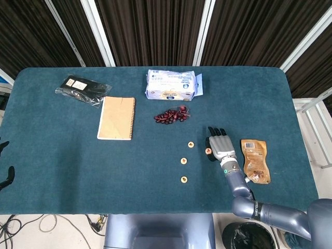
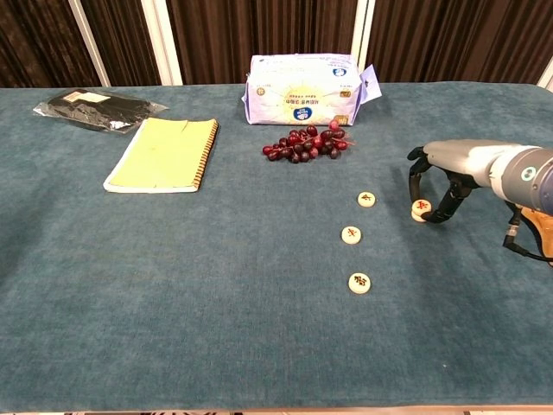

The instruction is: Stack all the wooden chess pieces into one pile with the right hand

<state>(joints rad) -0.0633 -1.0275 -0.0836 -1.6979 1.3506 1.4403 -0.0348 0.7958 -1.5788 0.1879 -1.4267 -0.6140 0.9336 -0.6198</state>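
The right robot hand arches over the teal worktop, its fingertips pinching one wooden chess piece on top of another. Three more wooden chess pieces lie apart to its 9 o'clock side in a loose diagonal: the far piece, the middle piece and the near piece, none touching another. A bunch of dark grapes sits at 11 o'clock from the far piece, with a wipes pack beyond it. A spiral notebook and a black packet lie toward 10 o'clock. A brown pouch rests just beside the hand's 3 o'clock side. The left robot hand shows only as dark fingertips at the frame's edge; whether it is released or clenched cannot be told.
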